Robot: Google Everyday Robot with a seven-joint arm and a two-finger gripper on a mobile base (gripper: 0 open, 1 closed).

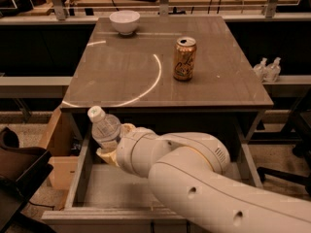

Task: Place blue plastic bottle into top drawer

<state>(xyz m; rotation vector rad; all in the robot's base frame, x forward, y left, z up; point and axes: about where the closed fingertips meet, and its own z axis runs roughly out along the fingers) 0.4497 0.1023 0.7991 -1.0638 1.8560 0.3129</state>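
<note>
The white robot arm fills the lower right part of the view and reaches to the left, where its end effector is over the left rear part of the open top drawer, just under the front edge of the desk. The desk is behind and above the end effector, and the grey floor of the drawer lies below it and toward the camera. The end effector is closed around the lower body of the blue plastic bottle; its pale fingers press on the bottle's sides. The bottle is tilted, with the white cap pointing up and to the left, and it is held above the drawer floor without touching it. The gold soda can stands upright on the desk, well behind and to the right of the end effector. The white bowl sits far behind it, near the back edge of the desk. Two small bottles stand beyond the desk's right edge, far to the right.
</note>
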